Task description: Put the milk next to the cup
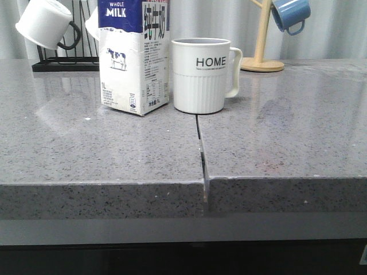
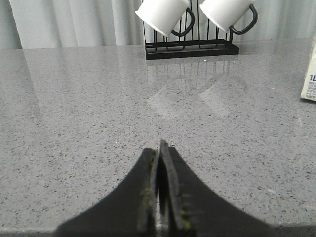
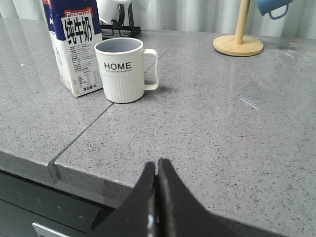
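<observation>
The milk [image 1: 135,57], a tall white carton with a dark blue "WHOLE MILK" band and a cow picture, stands upright on the grey counter just left of the cup [image 1: 200,74], a white ribbed mug marked "HOME" with its handle to the right. Both also show in the right wrist view, the milk [image 3: 74,49] close beside the cup [image 3: 122,70]. My left gripper [image 2: 159,148] is shut and empty over bare counter, with only the carton's edge [image 2: 311,79] in its view. My right gripper [image 3: 157,165] is shut and empty near the counter's front edge. Neither gripper shows in the front view.
A black wire rack [image 1: 63,60] with small white mugs [image 1: 43,23] stands at the back left. A wooden mug tree [image 1: 262,57] with a blue mug [image 1: 291,14] stands at the back right. A seam [image 1: 200,149] splits the counter [image 1: 287,143] in the middle.
</observation>
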